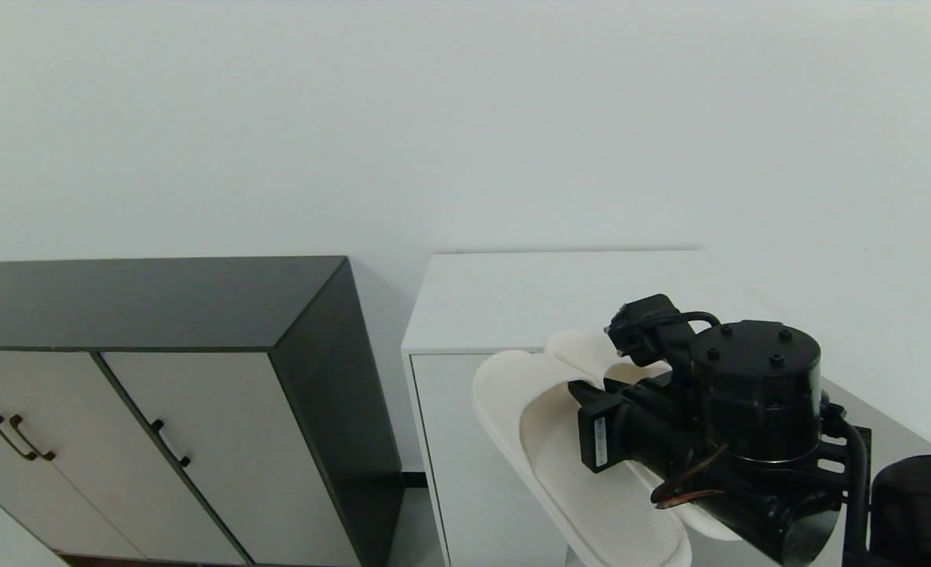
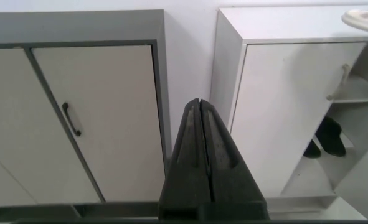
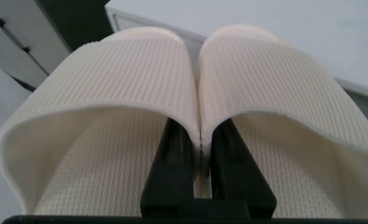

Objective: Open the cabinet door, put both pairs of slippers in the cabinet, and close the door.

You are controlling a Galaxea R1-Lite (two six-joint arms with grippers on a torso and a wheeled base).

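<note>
A pair of white ribbed slippers [image 1: 552, 441] hangs in front of the white cabinet [image 1: 544, 299], level with its top edge. My right gripper [image 1: 591, 394] is shut on the slippers [image 3: 134, 87]. Its dark fingers [image 3: 171, 168] pinch the inner sides of both straps together. In the left wrist view the white cabinet [image 2: 283, 124] has one door panel with a handle [image 2: 341, 82]. Beside that panel the inside shelves [image 2: 364, 93] show. My left gripper [image 2: 200, 109] is shut and empty, held low and pointing at the gap between the two cabinets. The tip of a slipper [image 2: 364, 17] shows above the white cabinet's top.
A dark cabinet [image 1: 142, 303] with grey doors and dark handles [image 1: 170, 442] stands left of the white one. It also appears in the left wrist view as the dark cabinet [image 2: 96, 118]. Dark shoes [image 2: 328, 138] sit on a lower shelf inside the white cabinet. A plain wall is behind.
</note>
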